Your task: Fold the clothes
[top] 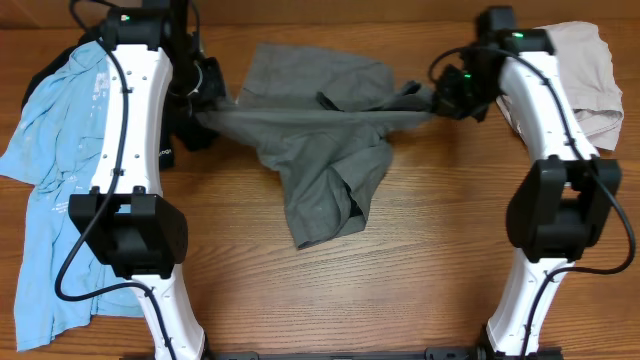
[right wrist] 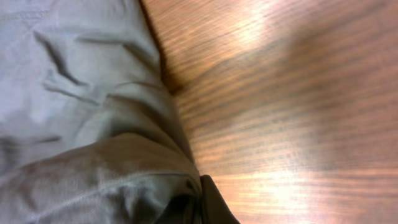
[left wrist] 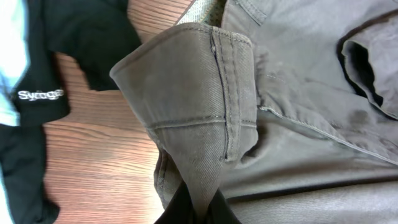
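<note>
Two tools pinch the shorts (top: 320,125) shut, spreading them.
At 9 o'clock the left tool (top: 208,100), at 3 the right tool (top: 447,97); next, lower flat.

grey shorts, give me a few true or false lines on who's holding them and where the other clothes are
1. The grey shorts are pulled taut between the left hand and the right hand. True.
2. The grey shorts are folded into a neat square. False: they are crumpled, with a loose part spread out below the taut band.
3. The blue shirt lies on the left side, partly under the left arm. True.
4. The beige shorts lie on top of the grey shorts. False: they sit apart at the far right corner.
5. The right hand is open over bare wood. False: it is shut on the grey shorts.
</note>
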